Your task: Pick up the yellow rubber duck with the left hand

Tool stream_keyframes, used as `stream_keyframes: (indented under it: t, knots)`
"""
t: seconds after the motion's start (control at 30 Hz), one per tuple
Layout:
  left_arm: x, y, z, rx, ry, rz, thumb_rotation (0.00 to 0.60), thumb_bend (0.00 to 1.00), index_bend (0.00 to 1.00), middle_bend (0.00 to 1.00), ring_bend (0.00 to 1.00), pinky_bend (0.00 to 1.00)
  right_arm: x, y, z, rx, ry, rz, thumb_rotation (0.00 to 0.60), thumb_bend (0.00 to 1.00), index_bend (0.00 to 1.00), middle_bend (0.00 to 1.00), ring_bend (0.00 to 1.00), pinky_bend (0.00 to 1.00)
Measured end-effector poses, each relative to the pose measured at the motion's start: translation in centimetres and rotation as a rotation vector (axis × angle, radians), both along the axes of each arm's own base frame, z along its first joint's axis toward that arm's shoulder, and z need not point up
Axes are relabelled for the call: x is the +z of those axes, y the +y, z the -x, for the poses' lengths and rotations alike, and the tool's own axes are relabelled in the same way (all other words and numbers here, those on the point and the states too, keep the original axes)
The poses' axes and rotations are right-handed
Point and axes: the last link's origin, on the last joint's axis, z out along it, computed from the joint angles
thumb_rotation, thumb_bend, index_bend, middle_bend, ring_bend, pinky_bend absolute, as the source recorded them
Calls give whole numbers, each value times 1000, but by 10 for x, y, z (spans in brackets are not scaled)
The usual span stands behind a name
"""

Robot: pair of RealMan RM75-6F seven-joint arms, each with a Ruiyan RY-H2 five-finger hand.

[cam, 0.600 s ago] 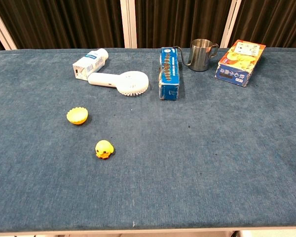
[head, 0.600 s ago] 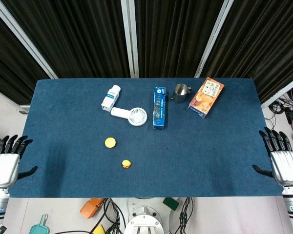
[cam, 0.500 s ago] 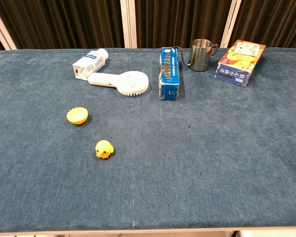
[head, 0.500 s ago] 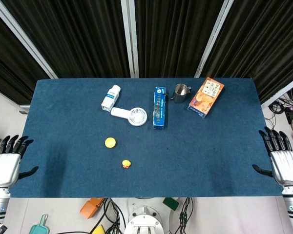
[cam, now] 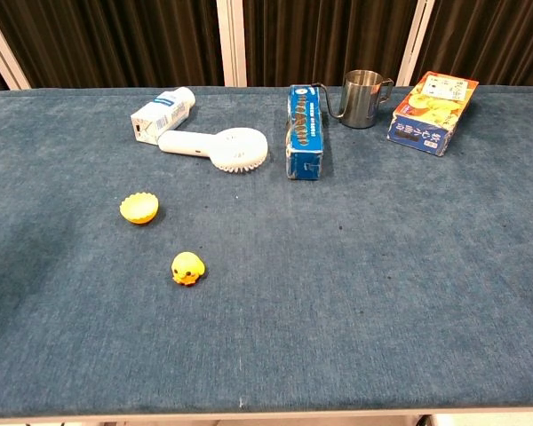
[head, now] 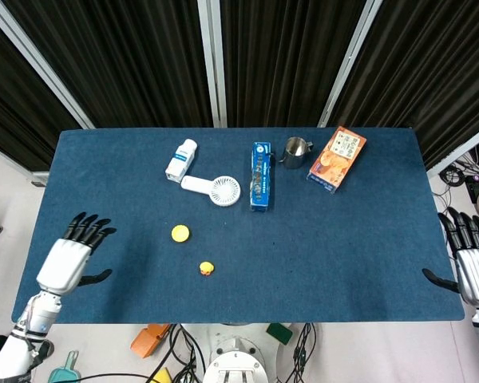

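Note:
The yellow rubber duck (head: 207, 269) (cam: 187, 268) sits on the blue table near its front edge, left of centre. My left hand (head: 70, 257) hovers over the table's front-left area, fingers spread and holding nothing, well to the left of the duck. At the table's right edge my right hand (head: 473, 263) is open and holds nothing. Neither hand shows in the chest view.
A yellow half-shell (head: 180, 234) (cam: 139, 208) lies just behind the duck. Along the back stand a white bottle (head: 181, 160), a white hand fan (head: 214, 189), a blue box (head: 260, 175), a steel cup (head: 296, 152) and an orange box (head: 337, 158).
My left hand has moved from beyond the table's left edge in over the table toward the duck. My right hand has drifted slightly outward to the right.

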Motion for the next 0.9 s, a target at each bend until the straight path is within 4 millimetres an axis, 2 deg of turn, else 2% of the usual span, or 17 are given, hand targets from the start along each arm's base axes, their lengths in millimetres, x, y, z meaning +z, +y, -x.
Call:
stream_keyframes:
  t: [0.27,0.47,0.67,0.9]
  knots:
    - [-62,26,-51,-164,-1,212,600,216,332,141,62,0,3,6,5,-12,-4,8,600,141,0,12,0,17]
    - [-104,34,-77,-219,33,313,600,234,353,100,11,0,4,7,8,-19,-9,8,600,142,0,12,0,19]
    - [-129,41,-82,-216,85,343,600,280,354,65,0,0,3,8,12,-29,-14,8,600,141,0,12,0,20]
    - [-144,44,-87,-204,89,351,600,308,363,63,0,0,2,8,16,-32,-21,7,600,141,0,11,0,21]
